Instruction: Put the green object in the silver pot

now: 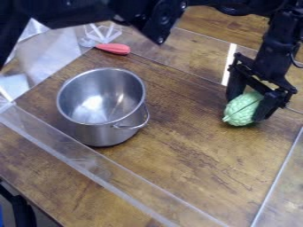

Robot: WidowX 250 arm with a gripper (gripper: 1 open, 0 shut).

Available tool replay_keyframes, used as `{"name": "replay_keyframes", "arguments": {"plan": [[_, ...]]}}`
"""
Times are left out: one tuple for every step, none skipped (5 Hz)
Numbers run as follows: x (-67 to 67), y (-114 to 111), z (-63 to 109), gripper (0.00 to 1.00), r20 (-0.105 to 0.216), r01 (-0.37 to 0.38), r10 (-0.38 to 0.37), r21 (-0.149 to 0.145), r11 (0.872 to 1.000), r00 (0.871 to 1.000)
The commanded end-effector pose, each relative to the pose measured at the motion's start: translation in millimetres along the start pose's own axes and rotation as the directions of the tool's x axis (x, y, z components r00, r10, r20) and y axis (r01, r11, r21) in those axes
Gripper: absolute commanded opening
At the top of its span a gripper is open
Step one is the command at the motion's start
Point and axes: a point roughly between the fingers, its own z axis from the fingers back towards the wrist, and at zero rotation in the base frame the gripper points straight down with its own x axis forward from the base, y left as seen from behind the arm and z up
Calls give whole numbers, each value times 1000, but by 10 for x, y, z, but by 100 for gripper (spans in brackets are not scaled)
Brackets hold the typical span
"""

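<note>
The green object, a light green bumpy oval, lies on the wooden table at the right. My black gripper stands over it, open, with one finger on each side of its upper part; I cannot tell if the fingers touch it. The silver pot stands at the left centre, upright, its reflective inside showing nothing in it, with a small handle toward the front right. The pot is well apart from the gripper, to its left.
A small red item lies at the back left near a white wire object. A clear plastic barrier runs along the table's front edge. Dark equipment hangs over the back.
</note>
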Motion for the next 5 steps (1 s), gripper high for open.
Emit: {"name": "replay_keyframes", "arguments": {"plan": [[3,123,70,0,27,-22,22,-9,1000,999],[2,136,54,0,22,-23,23,-13,1000,999],[0,148,39,0,17,-23,24,-17,1000,1000],[-4,158,29,0,13,-23,23,-20,1000,1000],[-10,167,20,0,9,-23,23,-24,999,1000]]}}
